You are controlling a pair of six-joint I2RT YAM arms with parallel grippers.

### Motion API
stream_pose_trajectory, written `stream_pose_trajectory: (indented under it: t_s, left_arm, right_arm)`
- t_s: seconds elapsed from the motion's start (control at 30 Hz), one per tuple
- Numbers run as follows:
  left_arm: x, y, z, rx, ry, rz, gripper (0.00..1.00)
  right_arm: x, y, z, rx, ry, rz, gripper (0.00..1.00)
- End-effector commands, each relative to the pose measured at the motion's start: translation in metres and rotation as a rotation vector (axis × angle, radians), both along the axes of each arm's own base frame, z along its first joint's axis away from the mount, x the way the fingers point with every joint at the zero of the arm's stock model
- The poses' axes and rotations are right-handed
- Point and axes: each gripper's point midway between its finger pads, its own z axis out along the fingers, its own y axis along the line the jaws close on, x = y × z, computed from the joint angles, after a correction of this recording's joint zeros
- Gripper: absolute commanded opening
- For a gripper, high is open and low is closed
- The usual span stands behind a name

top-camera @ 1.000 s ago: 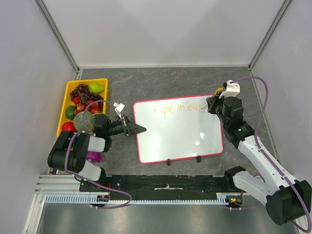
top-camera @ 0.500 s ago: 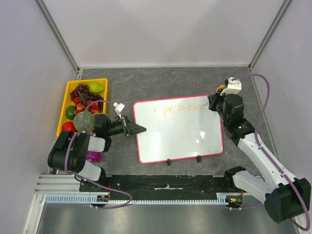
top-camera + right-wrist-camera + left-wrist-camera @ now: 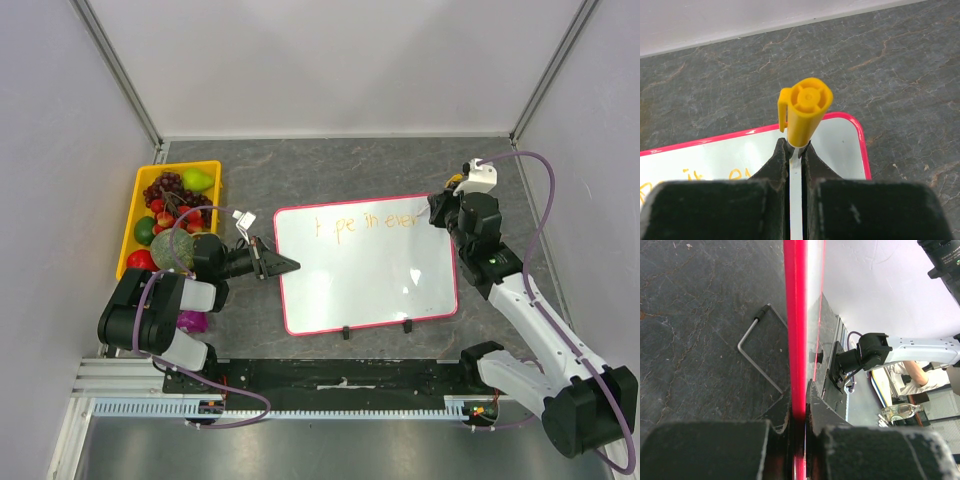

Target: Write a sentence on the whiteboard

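Right, from above: the orange sentence [image 3: 366,222] has gained a letter in the last second and now reads roughly "Hope in ever" along the far edge of the whiteboard [image 3: 370,275], which lies mid-desk [image 3: 350,165]. The right hand [image 3: 438,208] has crept rightward to the board's far right corner. That line is nearly out of room, I'd say, so "every" wants one more letter and the rest belongs on a second line. The left hand [image 3: 288,265] is at the board's left edge. The yellow tray [image 3: 128,230] at the left holds dark grapes [image 3: 170,190], a green pear [image 3: 198,179] and other fruit. Left wrist view: the fingers are clamped tight on the red frame, board seen edge-on. Right wrist view: the fingers are closed on a yellow-capped marker [image 3: 805,102] over the board's corner, its tip hidden.
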Motion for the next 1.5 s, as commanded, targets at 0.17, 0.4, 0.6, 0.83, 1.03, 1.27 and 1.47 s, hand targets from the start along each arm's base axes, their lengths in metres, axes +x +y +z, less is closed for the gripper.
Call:
stream_pose_trajectory:
  t_s: [0.17,0.4,0.6,0.83,1.03,1.27,1.47]
  left_arm:
    - [0.015,0.004,-0.015,0.076,-0.105,0.057,0.02]
    - [0.015,0.004,-0.014,0.076,-0.107,0.057,0.02]
    - [0.014,0.004,-0.015,0.076,-0.104,0.056,0.02]
    - [0.015,0.004,-0.014,0.075,-0.107,0.056,0.02]
    - [0.015,0.004,-0.014,0.076,-0.105,0.056,0.02]
    - [0.015,0.004,-0.014,0.076,-0.105,0.056,0.02]
    - [0.015,0.004,-0.014,0.076,-0.105,0.057,0.02]
  right_arm:
    - [-0.002,-0.004,0.028,0.026,-0.07,-0.01,0.0]
    - [0.002,-0.004,0.039,0.03,-0.089,-0.011,0.0]
    - [0.004,-0.004,0.033,0.031,-0.07,-0.022,0.0]
    - [0.005,-0.008,0.016,0.01,-0.034,-0.034,0.0]
    - [-0.004,-0.01,-0.001,-0.006,-0.001,-0.032,0.0]
    - [-0.017,-0.012,-0.027,-0.023,0.054,-0.016,0.0]
    - [-0.019,-0.015,-0.021,-0.018,0.033,-0.032,0.0]
